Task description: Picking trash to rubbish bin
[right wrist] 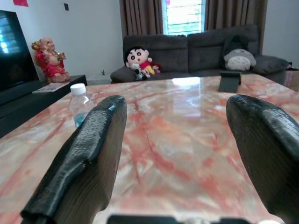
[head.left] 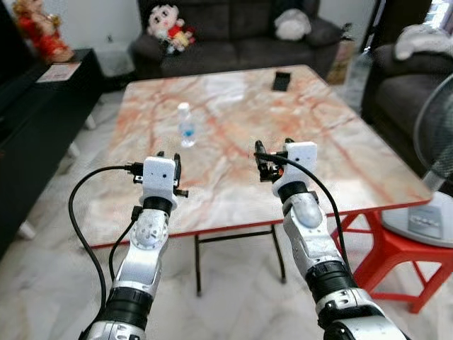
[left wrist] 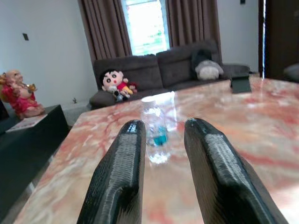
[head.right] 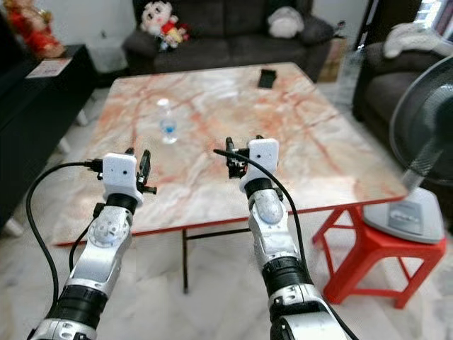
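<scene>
Both grippers up over the near edge of the marble surface (head.left: 340, 142): left gripper (head.left: 168, 157) with fingers (left wrist: 119, 177) slightly parted, holding nothing; right gripper (head.left: 272, 147) with fingers (right wrist: 88, 144) spread wide, also holding nothing. Bottle (head.left: 186, 125) upright on the surface ahead of the left gripper, apart from it, framed between its fingers in the left wrist view. Dark phone (head.left: 281, 81) near the far edge. Sofa (head.left: 241, 32) beyond, doll (head.left: 168, 25) on it.

You've got two silver arms with rounded metal joint housings and black ribbed collars at the forearms. Each wrist ends in a white boxy camera block. A black cable loops off each one. The left gripper (left wrist: 161, 175) and right gripper (right wrist: 187, 154) each have two long black fingers with textured pads.
</scene>
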Motion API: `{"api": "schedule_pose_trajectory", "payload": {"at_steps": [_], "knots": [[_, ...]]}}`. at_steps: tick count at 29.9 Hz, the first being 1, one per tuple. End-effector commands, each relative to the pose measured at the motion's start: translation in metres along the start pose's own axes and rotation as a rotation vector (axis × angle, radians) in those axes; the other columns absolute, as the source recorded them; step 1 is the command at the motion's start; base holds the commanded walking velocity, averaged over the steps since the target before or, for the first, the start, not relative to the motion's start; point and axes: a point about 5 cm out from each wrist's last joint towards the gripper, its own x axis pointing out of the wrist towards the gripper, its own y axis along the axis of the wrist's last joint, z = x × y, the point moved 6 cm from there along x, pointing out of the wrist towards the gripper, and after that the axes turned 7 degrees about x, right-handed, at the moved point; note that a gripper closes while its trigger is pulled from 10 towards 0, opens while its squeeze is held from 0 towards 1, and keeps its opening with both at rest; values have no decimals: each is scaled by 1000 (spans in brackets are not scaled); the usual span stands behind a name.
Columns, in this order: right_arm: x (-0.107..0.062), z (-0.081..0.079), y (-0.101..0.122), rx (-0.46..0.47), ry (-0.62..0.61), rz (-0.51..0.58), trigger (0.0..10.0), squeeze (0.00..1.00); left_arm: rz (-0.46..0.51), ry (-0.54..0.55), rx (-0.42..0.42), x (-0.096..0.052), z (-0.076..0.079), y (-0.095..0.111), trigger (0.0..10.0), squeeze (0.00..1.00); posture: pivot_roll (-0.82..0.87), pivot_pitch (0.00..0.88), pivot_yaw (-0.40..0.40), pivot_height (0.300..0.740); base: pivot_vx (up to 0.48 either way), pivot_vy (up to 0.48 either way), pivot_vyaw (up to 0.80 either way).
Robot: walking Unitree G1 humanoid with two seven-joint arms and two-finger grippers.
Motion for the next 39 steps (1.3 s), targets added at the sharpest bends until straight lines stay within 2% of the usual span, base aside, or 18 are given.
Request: {"api": "schedule_pose_trajectory", "payload": {"at_steps": [1, 6, 12, 16, 21, 22, 33, 39], "knots": [[4, -15, 2, -6, 35, 6, 10000, 0, -19, 36, 6, 0, -15, -5, 10000, 0, 102, 0, 41, 740, 431, 0, 0], [3, -19, 4, -16, 68, 17, 10000, 0, -20, 45, 1, 0, -17, -5, 10000, 0, 103, 0, 40, 740, 432, 0, 468], [3, -20, 5, 24, 67, 21, 10000, 0, -15, 44, -4, 1, -17, -4, 10000, 0, 102, 0, 39, 740, 465, 0, 267], [3, -22, 5, 3, 80, 18, 10000, 0, -13, 42, -5, 1, -17, -3, 10000, 0, 97, 0, 40, 740, 480, 0, 0], [2, -23, 5, 2, 88, 28, 10000, 0, -15, 41, -9, 0, -16, -4, 10000, 0, 96, 0, 40, 740, 480, 0, 658], [2, -22, 4, 34, 77, 27, 10000, 0, -14, 40, -8, -1, -15, -4, 10000, 0, 96, 0, 41, 740, 480, 0, 0], [2, -23, 6, 27, 82, 32, 10000, 0, -7, 24, -12, -1, -13, -3, 10000, 0, 94, 0, 40, 740, 480, 0, 0], [2, -20, 6, 30, 77, 32, 10000, 0, 15, 21, -16, 2, -11, 5, 10000, 0, 90, 0, 39, 740, 480, 0, 0]]}}
